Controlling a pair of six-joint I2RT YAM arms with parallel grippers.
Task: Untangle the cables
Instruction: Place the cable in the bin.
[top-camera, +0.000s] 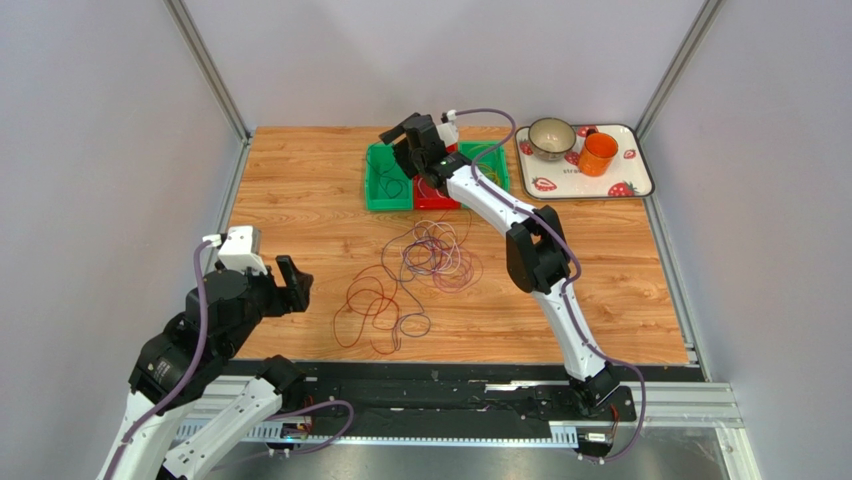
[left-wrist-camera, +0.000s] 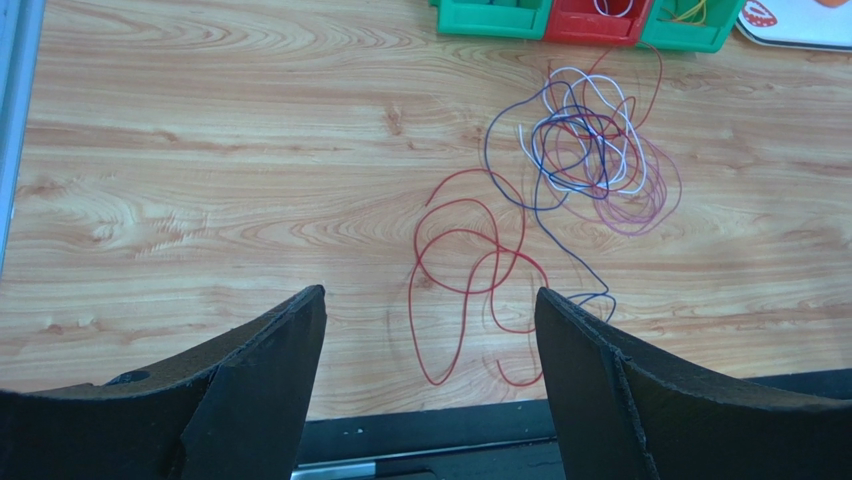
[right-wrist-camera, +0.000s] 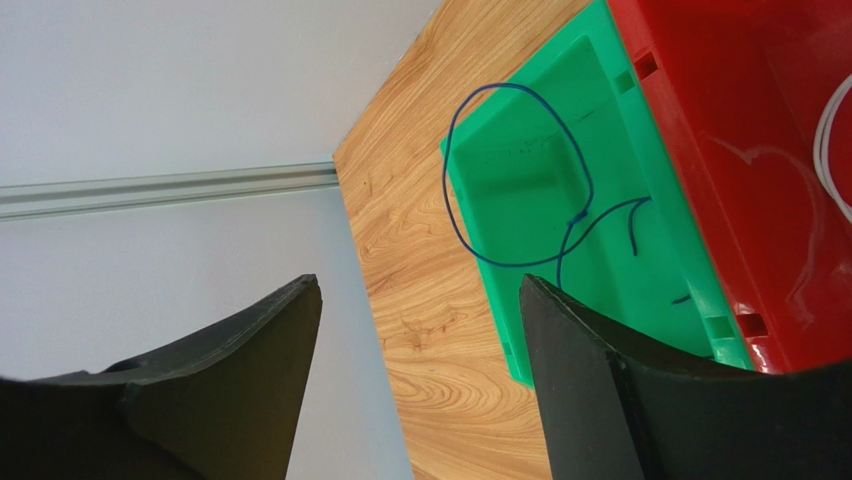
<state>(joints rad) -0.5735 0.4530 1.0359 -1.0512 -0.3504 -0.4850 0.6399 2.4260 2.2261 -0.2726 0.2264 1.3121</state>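
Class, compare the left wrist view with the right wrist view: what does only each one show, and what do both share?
Only the left wrist view: the tangled heap of thin red, blue, white and purple cables, plus the open left gripper. Only the right wrist view: a thin blue cable loop lying in the green plastic bin, the grey wall, and the open right gripper. Both: the wooden tabletop, that green bin and the red plastic bin beside it.

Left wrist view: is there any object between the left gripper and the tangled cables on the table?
Nothing visible does. Only bare table lies between the open left gripper and the cables; the bins sit beyond them.
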